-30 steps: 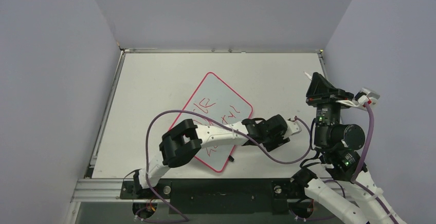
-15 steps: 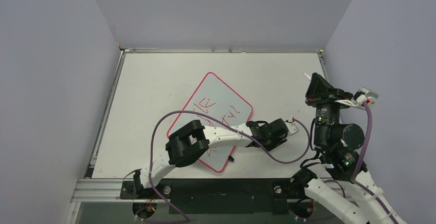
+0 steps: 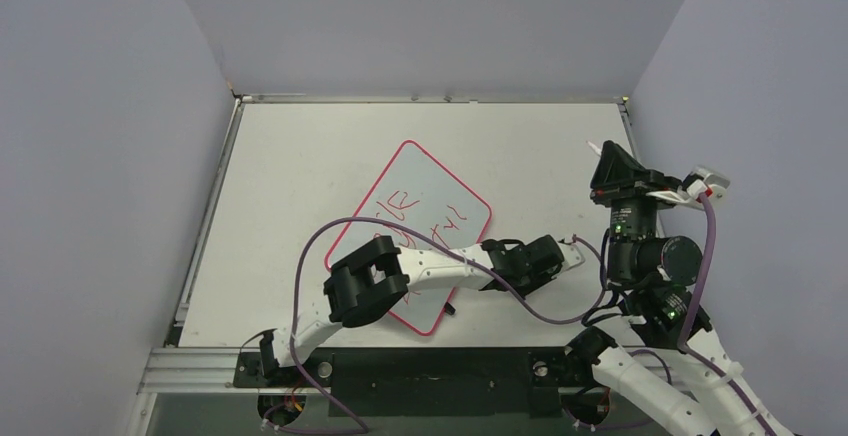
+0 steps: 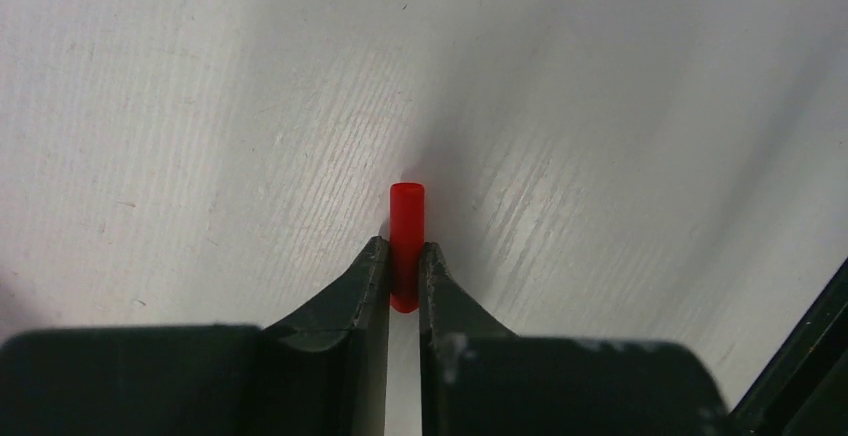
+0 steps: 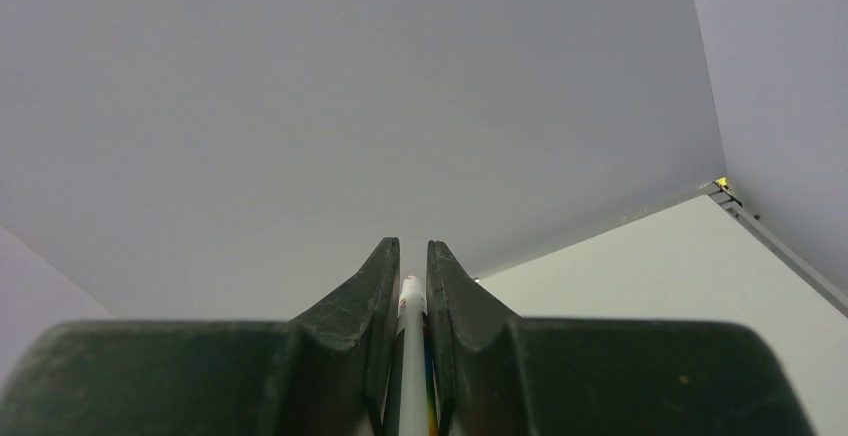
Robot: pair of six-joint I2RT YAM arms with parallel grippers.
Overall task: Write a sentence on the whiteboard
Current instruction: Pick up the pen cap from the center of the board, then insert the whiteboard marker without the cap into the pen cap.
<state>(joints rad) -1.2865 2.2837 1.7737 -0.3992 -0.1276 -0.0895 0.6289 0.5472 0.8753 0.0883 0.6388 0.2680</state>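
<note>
Red plastic is the first thing we spot: a little red cap point(image 4: 406, 226) pinched between the fingers of the left gripper point(image 4: 404, 246). The jaws are closed down to just the cap's width, gripping its lower half while the rest pokes out past the tips. It points at the pale, scratched table point(image 4: 200, 106), and honestly we can't tell whether the end touches the surface or sits just above it.

In the top view that gripper is over bare table, just off to the right of the whiteboard point(image 3: 425, 171) and not on it. The board lies flat, turned like a diamond, and its right-hand corner is the part nearest the fingers. The left arm point(image 3: 440, 264) reaches across the board's near half to get there, so it covers a chunk of the writing. What we can read of the sentence point(image 3: 405, 206) is two slanted lines of red scribble, too small to make out.

Over by the right wall, the right gripper point(image 5: 412, 251) is raised off the table and well apart from the board. Its fingers are squeezed onto a white marker point(image 5: 411, 356) with some coloured print on the barrel. The wrist camera there looks out at plain grey wall and a far corner of the table.
</note>
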